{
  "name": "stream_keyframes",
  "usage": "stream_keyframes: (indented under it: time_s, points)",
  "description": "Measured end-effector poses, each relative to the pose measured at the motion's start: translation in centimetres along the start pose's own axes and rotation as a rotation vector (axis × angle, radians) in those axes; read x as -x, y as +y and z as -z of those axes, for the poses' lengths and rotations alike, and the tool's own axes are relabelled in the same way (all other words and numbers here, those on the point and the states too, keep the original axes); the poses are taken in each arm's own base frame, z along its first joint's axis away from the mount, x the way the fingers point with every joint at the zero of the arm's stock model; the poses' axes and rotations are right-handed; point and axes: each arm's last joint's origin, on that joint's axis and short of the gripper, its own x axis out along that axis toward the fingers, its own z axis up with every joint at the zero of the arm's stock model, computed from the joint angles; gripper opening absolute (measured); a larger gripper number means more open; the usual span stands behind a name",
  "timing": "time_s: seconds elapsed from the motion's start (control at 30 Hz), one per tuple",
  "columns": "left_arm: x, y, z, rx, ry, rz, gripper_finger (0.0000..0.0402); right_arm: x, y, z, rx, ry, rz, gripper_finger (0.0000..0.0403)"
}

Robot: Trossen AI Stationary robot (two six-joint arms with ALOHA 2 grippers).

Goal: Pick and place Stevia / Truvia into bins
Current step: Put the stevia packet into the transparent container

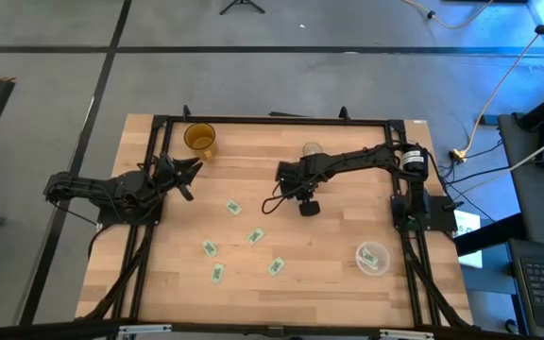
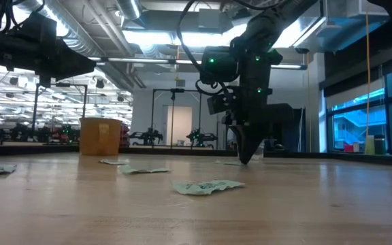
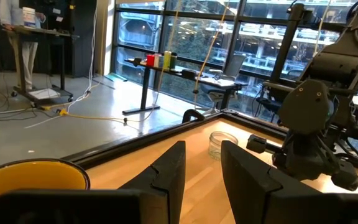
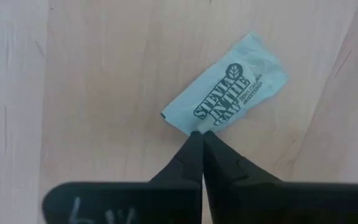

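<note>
Currently on the wooden table (image 1: 329, 255):

Right gripper (image 4: 201, 138): lowered to the tabletop near the table's centre, fingers pressed together and pinching the edge of one Stevia packet (image 4: 225, 99). That packet lies flat on the wood, pale blue-green with dark green print reading "Stevia In The Raw". The low view shows the fingertips down at the surface; whether the packet is lifted at all cannot be told.

Left gripper (image 3: 201, 168): at the table's left side, beside the yellow cup (image 1: 199, 139), fingers standing apart with nothing between them. The left wrist view shows the cup's rim to the left of the fingers.

Loose packets (image 1: 233, 208): five lie scattered on the wood between the two arms, toward the near edge, each apart from the others. One sits near the left of centre, a second at (image 1: 255, 236), a third at (image 1: 210, 248), a fourth at (image 1: 217, 273), a fifth at (image 1: 276, 266). All lie flat; print is too small to read from above.

Clear round bin (image 1: 373, 257): shallow, standing near the table's right edge, well apart from the right gripper. Something pale and greenish shows inside; its count cannot be told.

Clear cup (image 1: 312, 150): at the far side, just beside the right arm.
</note>
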Motion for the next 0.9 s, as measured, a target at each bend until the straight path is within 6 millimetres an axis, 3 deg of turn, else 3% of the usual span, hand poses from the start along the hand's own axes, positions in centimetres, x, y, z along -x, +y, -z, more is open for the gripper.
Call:
stream_keyframes:
  time_s: [0.33, 0.5, 0.67, 0.9]
  points:
    - [0.0, 0.0, 0.0, 0.000, 0.000, -0.001, 0.0098, 1.1, -0.1, -0.7, -0.044, 0.031, -0.028, 0.0013]
    - [0.0, 0.0, 0.0, 0.000, 0.000, 0.000, 0.0098, 3.3, 0.1, -1.2, -0.102, 0.113, -0.050, 0.0013]
    - [0.0, 0.0, 0.0, 0.000, 0.000, 0.000, 0.0098, 7.1, 2.0, -1.8, -0.130, 0.142, -0.061, 0.0013]
    - [0.0, 0.0, 0.0, 0.000, 0.000, 0.001, 0.0098, 14.9, 7.2, -1.1, -0.195, -0.033, -0.030, 0.0004]
